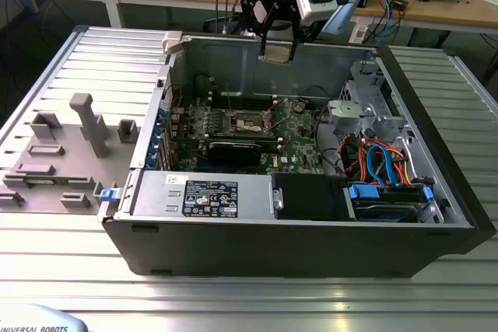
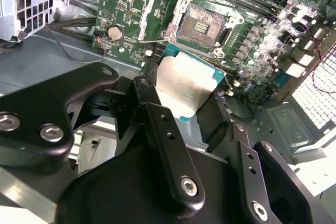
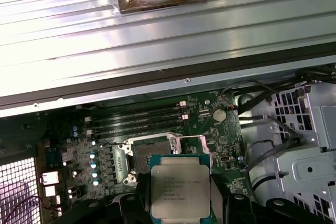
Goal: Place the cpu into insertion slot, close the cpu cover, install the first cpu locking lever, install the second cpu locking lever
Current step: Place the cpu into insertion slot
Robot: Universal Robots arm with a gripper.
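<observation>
My gripper (image 1: 278, 50) hangs above the open computer case, over its back wall, and is shut on the cpu (image 1: 278, 53). In both wrist views the cpu (image 2: 186, 85) (image 3: 180, 186) is a flat silver square held by its edges between the black fingers (image 2: 153, 109). Below on the green motherboard lies the insertion slot (image 1: 247, 122) (image 2: 202, 24) (image 3: 144, 156), dark and bare, with its contacts showing. The cpu cover (image 2: 159, 17) (image 3: 193, 142), a silver frame, is swung open beside the slot. The held chip hides part of the slot in the first wrist view.
A long black graphics card (image 1: 233, 150) lies in front of the slot and memory slots (image 1: 233, 101) behind it. A power supply (image 1: 202, 193) fills the case front. A drive cage (image 1: 366, 110) and coloured cables (image 1: 381, 162) are at the exterior view's right. Grey fixture blocks (image 1: 85, 122) stand outside.
</observation>
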